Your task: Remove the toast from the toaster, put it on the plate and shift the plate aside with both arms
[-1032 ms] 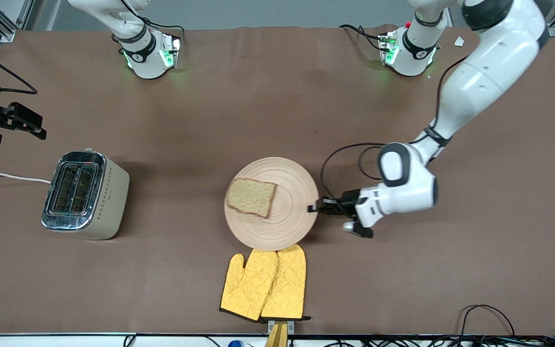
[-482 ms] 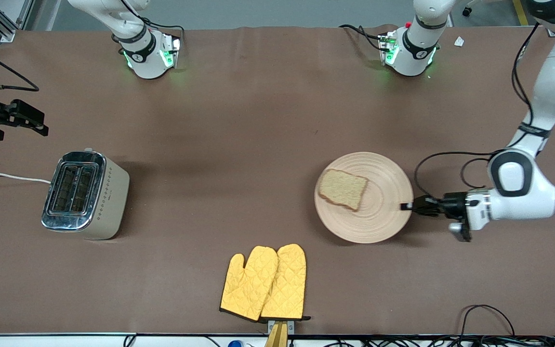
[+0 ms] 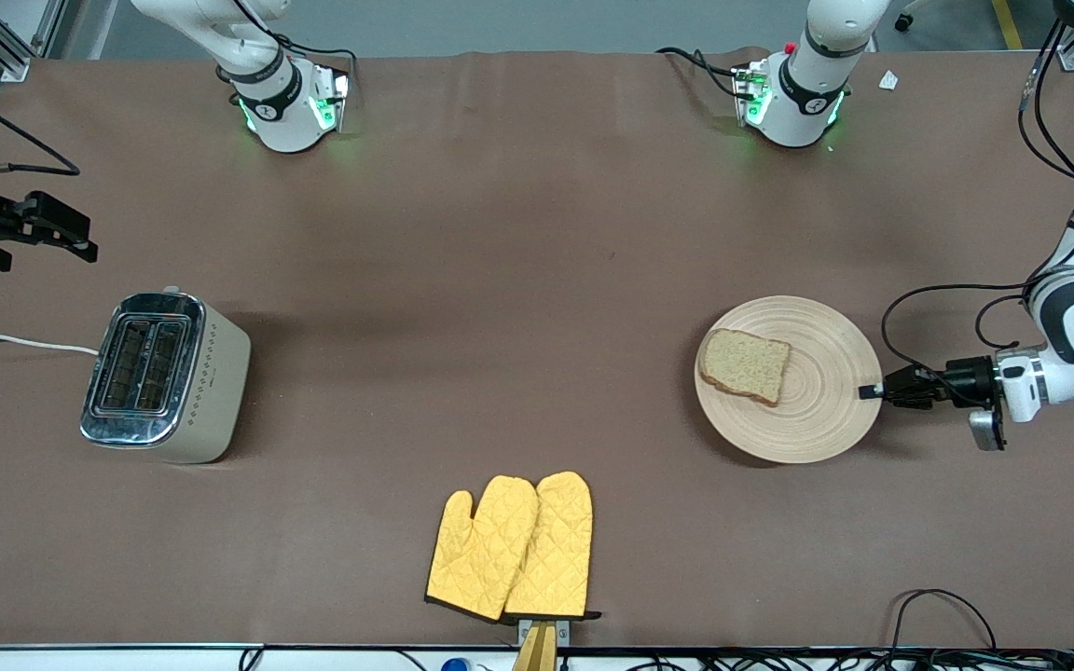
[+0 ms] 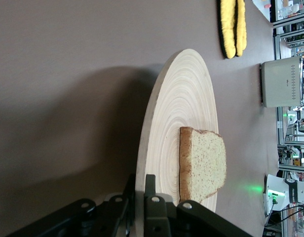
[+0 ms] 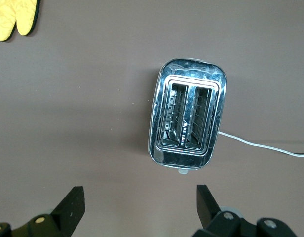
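The round beige wooden plate [image 3: 826, 410] lies toward the left arm's end of the table, with the brown speckled toast [image 3: 745, 364] flat on it. My left gripper [image 3: 868, 391] is shut on the plate's rim at the side toward the left arm's end. In the left wrist view its fingers [image 4: 151, 190] pinch the rim of the plate [image 4: 176, 113], one above and one below, and the toast [image 4: 204, 163] sits just past them. My right gripper [image 3: 80, 238] waits open above the table, with the toaster [image 5: 187, 121] in its wrist view.
A silver and cream toaster [image 3: 164, 377] with empty slots stands toward the right arm's end, its white cord [image 3: 15, 341] running off the edge. A pair of yellow oven mitts [image 3: 514, 550] lies near the table's front edge, midway along it. Black cables [image 3: 938, 308] loop beside the left arm.
The left gripper has moved the plate, toast still on it, from just above the mitts toward the left arm's end of the table. The right gripper has barely shifted.
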Controlling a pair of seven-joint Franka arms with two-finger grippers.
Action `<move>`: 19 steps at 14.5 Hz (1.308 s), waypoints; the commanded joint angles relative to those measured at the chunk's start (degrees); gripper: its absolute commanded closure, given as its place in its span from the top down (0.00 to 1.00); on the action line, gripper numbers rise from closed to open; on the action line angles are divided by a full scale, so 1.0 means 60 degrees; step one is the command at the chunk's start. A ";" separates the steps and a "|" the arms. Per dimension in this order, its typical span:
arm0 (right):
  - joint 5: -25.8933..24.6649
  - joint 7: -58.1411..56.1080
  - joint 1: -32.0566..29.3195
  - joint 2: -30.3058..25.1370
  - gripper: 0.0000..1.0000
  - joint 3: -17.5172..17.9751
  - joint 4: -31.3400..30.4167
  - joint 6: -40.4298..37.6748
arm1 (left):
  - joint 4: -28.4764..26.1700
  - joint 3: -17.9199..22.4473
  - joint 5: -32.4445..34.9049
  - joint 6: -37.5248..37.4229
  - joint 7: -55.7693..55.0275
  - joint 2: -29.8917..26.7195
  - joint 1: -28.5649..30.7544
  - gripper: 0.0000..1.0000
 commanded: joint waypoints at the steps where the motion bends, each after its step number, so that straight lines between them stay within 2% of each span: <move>1: -0.0085 0.0053 0.0025 -0.0146 1.00 0.0097 -0.0026 -0.0099 | 0.0609 0.0001 -0.0152 -0.0509 -0.0039 0.0413 -0.0066 0.00; 2: -0.0085 0.0053 0.0010 -0.0146 1.00 0.0097 -0.0026 -0.0099 | 0.0624 0.0089 -0.0167 -0.0509 -0.0097 0.0399 -0.0066 0.02; 3: -0.0085 0.0038 0.0010 -0.0146 1.00 0.0083 -0.0026 -0.0099 | 0.0697 0.0104 -0.0153 -0.0523 -0.0112 0.0384 -0.0066 0.11; 4: -0.0085 0.0038 0.0010 -0.0161 1.00 0.0083 -0.0026 -0.0113 | 0.0741 0.0119 -0.0109 -0.0524 -0.0127 0.0384 -0.0066 0.29; 5: -0.0114 0.0038 0.0025 -0.0161 1.00 0.0083 -0.0026 -0.0230 | 0.0742 0.0133 -0.0094 -0.0509 -0.0113 0.0384 -0.0051 0.73; 6: -0.0129 0.0053 0.0039 -0.0161 1.00 0.0097 -0.0026 -0.0260 | 0.0756 0.0322 -0.0036 -0.0523 -0.0127 0.0312 -0.0051 1.00; 8: -0.0144 0.0038 0.0039 -0.0161 1.00 0.0083 -0.0026 -0.0245 | 0.1047 0.0368 0.0488 -0.0567 -0.0302 0.0078 -0.0109 1.00; 11: -0.0144 0.0038 0.0010 -0.0161 1.00 0.0068 -0.0026 -0.0245 | 0.2187 0.0018 0.2289 -0.1442 -0.1427 0.0062 -0.0183 1.00; 13: -0.0144 0.0038 0.0010 -0.0175 1.00 0.0068 -0.0026 -0.0260 | 0.2775 -0.0624 0.3692 -0.1855 -0.1984 -0.0214 -0.0285 1.00; 16: -0.0144 0.0038 0.0010 -0.0204 1.00 0.0068 -0.0040 -0.0245 | 0.2968 -0.1928 0.5350 -0.1988 -0.2572 -0.0873 -0.0300 1.00; 19: -0.0144 0.0038 0.0010 -0.0190 1.00 0.0053 -0.0040 -0.0231 | 0.2968 -0.2663 0.5882 -0.2558 -0.3932 -0.1723 -0.0315 1.00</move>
